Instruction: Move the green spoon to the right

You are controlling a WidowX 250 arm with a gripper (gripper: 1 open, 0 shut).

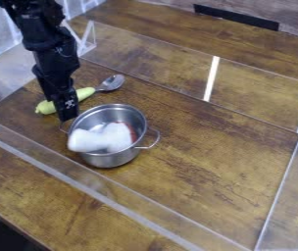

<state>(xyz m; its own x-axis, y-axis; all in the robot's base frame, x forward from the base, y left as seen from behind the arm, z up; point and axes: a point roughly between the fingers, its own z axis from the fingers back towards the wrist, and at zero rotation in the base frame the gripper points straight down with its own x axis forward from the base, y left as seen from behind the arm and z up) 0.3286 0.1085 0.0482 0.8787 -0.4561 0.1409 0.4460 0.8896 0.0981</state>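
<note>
The black arm stands nearly upright, its claw [63,106] pointing straight down beside the green spoon [78,94] lying on the wooden surface [204,147]. Its jaws are closed on the steel pot's left handle.

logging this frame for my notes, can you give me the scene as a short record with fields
surface: wooden table with low clear walls
gripper: black gripper pointing down, jaws closed on the pot's left handle
green spoon: green spoon lying flat left of the pot, metal bowl pointing right
pot: steel pot near centre-left, tilted
pot contents: white roll inside
held: the pot's left handle
</note>
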